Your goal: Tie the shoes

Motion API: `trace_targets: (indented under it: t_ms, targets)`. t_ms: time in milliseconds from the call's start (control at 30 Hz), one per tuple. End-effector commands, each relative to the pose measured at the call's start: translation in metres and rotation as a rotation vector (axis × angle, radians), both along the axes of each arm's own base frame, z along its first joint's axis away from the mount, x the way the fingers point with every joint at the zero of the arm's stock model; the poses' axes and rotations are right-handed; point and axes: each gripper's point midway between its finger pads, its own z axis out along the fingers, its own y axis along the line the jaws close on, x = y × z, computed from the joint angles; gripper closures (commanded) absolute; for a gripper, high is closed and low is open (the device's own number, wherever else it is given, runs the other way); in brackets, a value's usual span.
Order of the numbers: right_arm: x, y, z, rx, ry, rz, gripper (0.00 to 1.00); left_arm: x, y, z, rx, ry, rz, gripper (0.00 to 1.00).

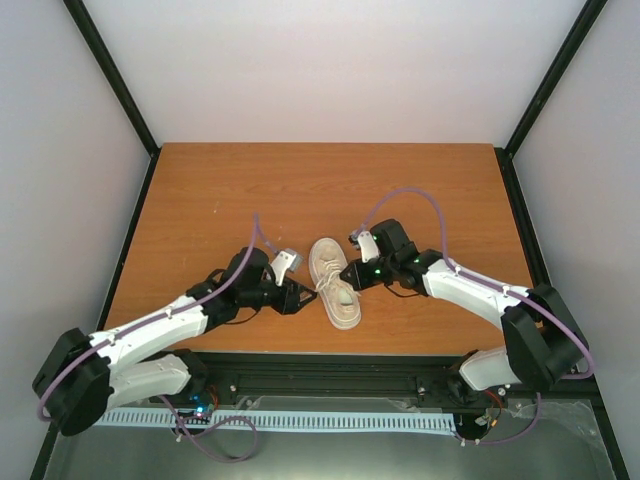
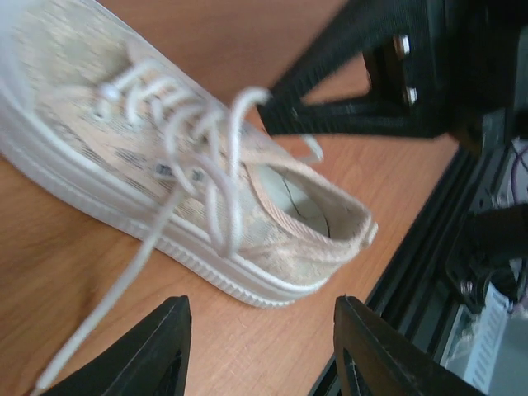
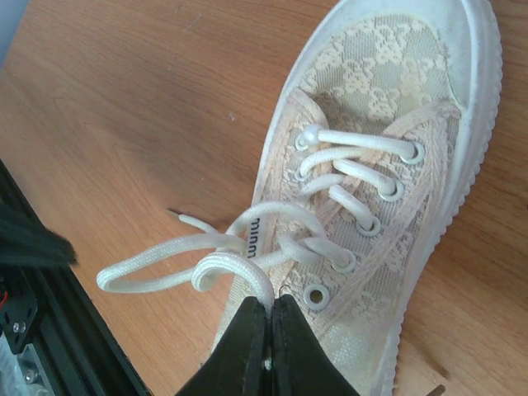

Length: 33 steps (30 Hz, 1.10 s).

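Since the shoe (image 1: 335,285) lies on the desk (image 1: 200,200) near its front edge, between both arms with its toe pointing away, either side can reach it. Pressed together, the right fingers (image 3: 247,346) pinch a loop of the lace (image 3: 235,266) over the shoe's opening. Spread apart, the left fingers (image 2: 157,346) stand beside its rear end, holding nothing; a free lace end (image 2: 124,280) trails toward them. Round, limp and likely slippery, the lace is best taken close to the eyelets (image 3: 314,294); the shoe looks light and may drag along.
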Motion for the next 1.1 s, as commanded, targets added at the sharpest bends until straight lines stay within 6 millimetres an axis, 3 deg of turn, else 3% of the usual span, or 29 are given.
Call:
trace_targets:
  t_ms: [0,100,200,300,500,667,867,967,1067]
  targets:
    - [-0.006,-0.007,-0.004,-0.025,-0.009,0.005,0.97,0.035,0.021,0.031,-0.027,0.04,0.223,0.48]
    - [-0.008,-0.01,-0.005,-0.031,-0.01,-0.005,0.97,0.06,0.028,0.044,-0.063,0.055,0.304,0.46]
    - [-0.01,-0.013,-0.007,-0.037,-0.01,-0.013,0.97,0.068,0.01,0.052,-0.096,0.084,0.254,0.44]
    - [-0.01,-0.015,-0.005,-0.039,-0.017,-0.018,0.97,0.065,-0.007,0.054,-0.135,0.126,0.168,0.43]
    - [-0.009,-0.017,-0.004,-0.049,-0.029,-0.028,0.97,0.049,-0.007,0.021,-0.033,0.213,0.094,0.4]
    - [-0.008,-0.017,-0.004,-0.045,-0.027,-0.032,0.97,0.037,-0.02,0.015,-0.019,0.222,0.037,0.41]
    - [-0.009,-0.018,-0.002,-0.045,-0.029,-0.036,0.97,0.036,-0.032,0.008,0.009,0.226,0.009,0.44]
    - [-0.008,-0.019,0.0,-0.048,-0.038,-0.042,0.97,0.035,-0.035,-0.001,0.033,0.243,0.001,0.6]
    - [-0.008,-0.021,-0.001,-0.053,-0.037,-0.048,0.97,0.033,-0.04,0.002,0.02,0.229,-0.015,0.86]
